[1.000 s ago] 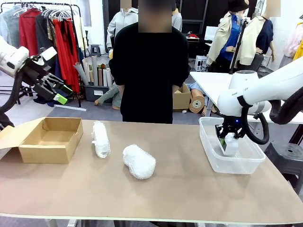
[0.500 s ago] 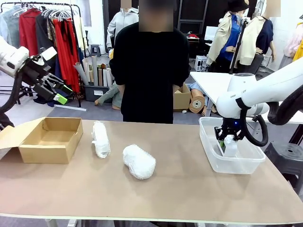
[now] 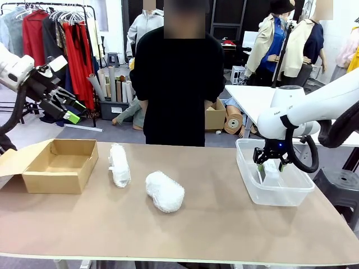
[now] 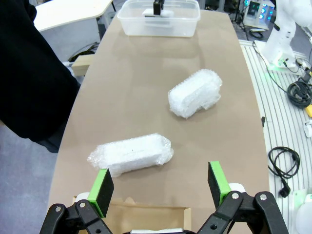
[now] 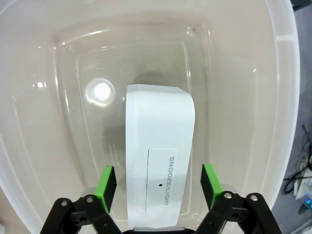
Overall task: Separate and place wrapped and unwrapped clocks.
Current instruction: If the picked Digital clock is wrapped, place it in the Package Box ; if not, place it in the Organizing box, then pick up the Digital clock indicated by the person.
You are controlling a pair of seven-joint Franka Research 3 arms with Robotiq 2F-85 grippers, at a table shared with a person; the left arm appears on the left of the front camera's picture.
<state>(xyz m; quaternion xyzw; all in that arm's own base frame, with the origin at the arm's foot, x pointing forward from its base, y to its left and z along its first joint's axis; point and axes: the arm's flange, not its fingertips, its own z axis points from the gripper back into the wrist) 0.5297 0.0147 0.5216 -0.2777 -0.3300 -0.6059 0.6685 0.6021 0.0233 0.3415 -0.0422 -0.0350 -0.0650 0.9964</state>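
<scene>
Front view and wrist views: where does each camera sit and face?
Front view: between the arms, facing across the table at the person; left gripper raised above the cardboard box, right gripper in the tub.
Left wrist view: high over the box end, looking along the table past the slim bundle and fat bundle to the tub; own open fingers below.
Right wrist view: straight down into the tub at the bare clock; open fingers flank it.
Shared: all three show the tub.
</scene>
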